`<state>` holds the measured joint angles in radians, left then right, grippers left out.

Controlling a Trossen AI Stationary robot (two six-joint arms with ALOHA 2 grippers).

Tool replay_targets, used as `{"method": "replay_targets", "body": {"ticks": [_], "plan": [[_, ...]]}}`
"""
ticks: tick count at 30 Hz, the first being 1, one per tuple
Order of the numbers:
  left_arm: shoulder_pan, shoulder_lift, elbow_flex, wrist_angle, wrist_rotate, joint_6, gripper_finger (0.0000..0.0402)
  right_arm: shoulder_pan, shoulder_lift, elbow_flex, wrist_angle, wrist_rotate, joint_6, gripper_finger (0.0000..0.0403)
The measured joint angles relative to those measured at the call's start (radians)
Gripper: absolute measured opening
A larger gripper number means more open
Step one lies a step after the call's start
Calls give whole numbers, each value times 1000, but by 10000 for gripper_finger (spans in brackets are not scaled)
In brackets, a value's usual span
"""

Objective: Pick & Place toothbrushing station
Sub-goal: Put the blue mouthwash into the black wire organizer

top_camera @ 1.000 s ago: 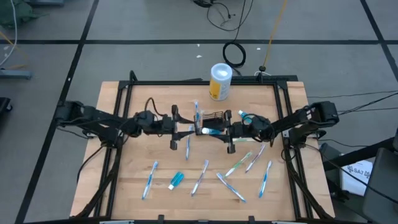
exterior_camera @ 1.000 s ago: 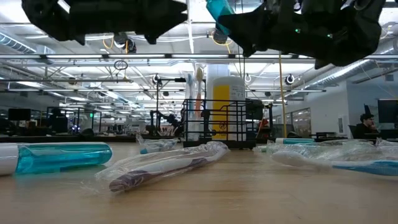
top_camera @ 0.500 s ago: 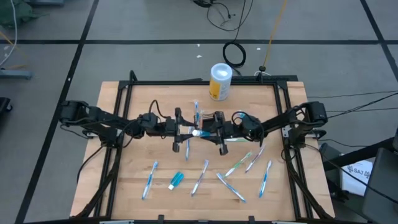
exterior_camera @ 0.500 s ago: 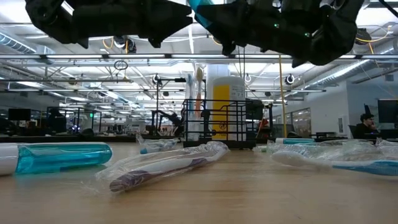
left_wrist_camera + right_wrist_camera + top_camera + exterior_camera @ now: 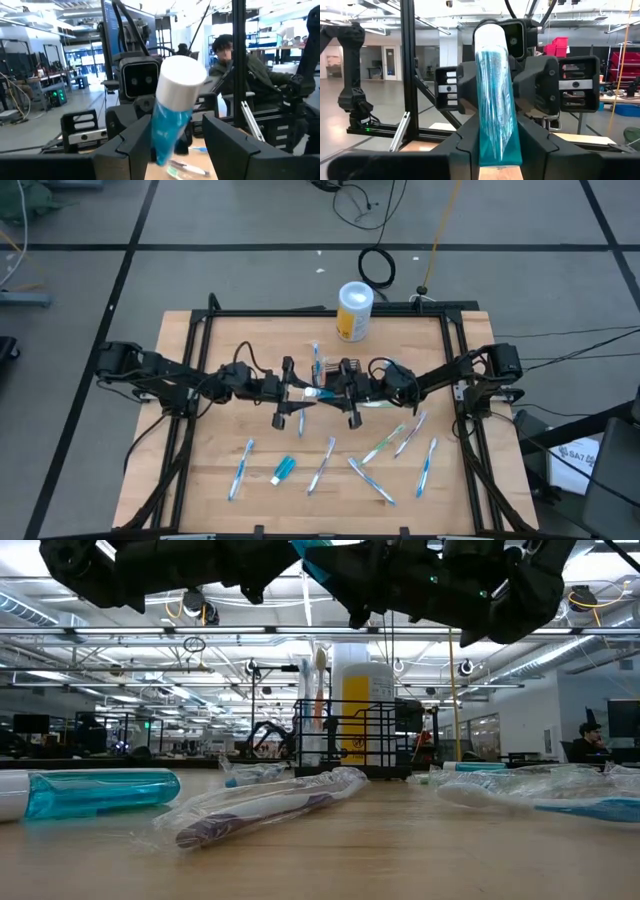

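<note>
My right gripper [image 5: 333,391] is shut on a blue toothpaste tube with a white cap [image 5: 318,392], high above the table's middle. My left gripper [image 5: 303,392] faces it, open. Its fingers stand on either side of the tube's cap end [image 5: 181,75]; I cannot tell whether they touch it. The black wire-mesh basket [image 5: 345,740] stands on the table just beyond the grippers, with a toothbrush [image 5: 320,705] upright in it. In the high view the right gripper partly covers the basket [image 5: 328,366]. My right gripper pinches the tube's flat crimped end [image 5: 500,142] between its two fingers. The fingers come level from the table's right and lie along the tube. The tube is lifted clear and points, cap first, toward my left gripper.
A white-and-yellow canister [image 5: 354,310] stands at the far edge behind the basket. Several wrapped toothbrushes [image 5: 322,465] and a second blue tube [image 5: 284,470] lie on the near half of the table. A person [image 5: 235,65] sits beyond the table.
My right gripper has gone toward the table's left edge with the tube, closing on my left gripper. The cap end now reaches between the left fingers. The tube stays level and clear of the table.
</note>
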<state>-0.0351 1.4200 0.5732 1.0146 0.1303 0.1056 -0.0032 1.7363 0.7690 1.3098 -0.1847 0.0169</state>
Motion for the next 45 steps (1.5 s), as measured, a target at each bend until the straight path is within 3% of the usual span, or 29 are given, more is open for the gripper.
{"method": "replay_targets", "body": {"ticks": [9, 17, 21, 29, 36, 40, 45], "plan": [[-1, 0, 8, -16, 1, 18, 174, 25, 0, 51, -78, 9, -71, 87], [0, 0, 9, -15, -1, 27, 109, 25, 0, 51, -81, 57, -79, 89], [0, 0, 9, -17, -2, 22, 95, 25, 0, 51, -87, 55, -82, 109], [0, 0, 9, -25, -5, 21, 118, 24, -1, 51, -100, 54, -85, 171], [0, 0, 9, -100, -6, 20, 108, 20, -105, 51, -438, 127, -90, 198], [0, 0, 9, -156, -80, 21, 108, 20, -209, 51, -649, 188, -110, 205], [3, 0, 9, -214, -165, 20, 112, 30, -294, 51, -663, 183, -94, 206]]}}
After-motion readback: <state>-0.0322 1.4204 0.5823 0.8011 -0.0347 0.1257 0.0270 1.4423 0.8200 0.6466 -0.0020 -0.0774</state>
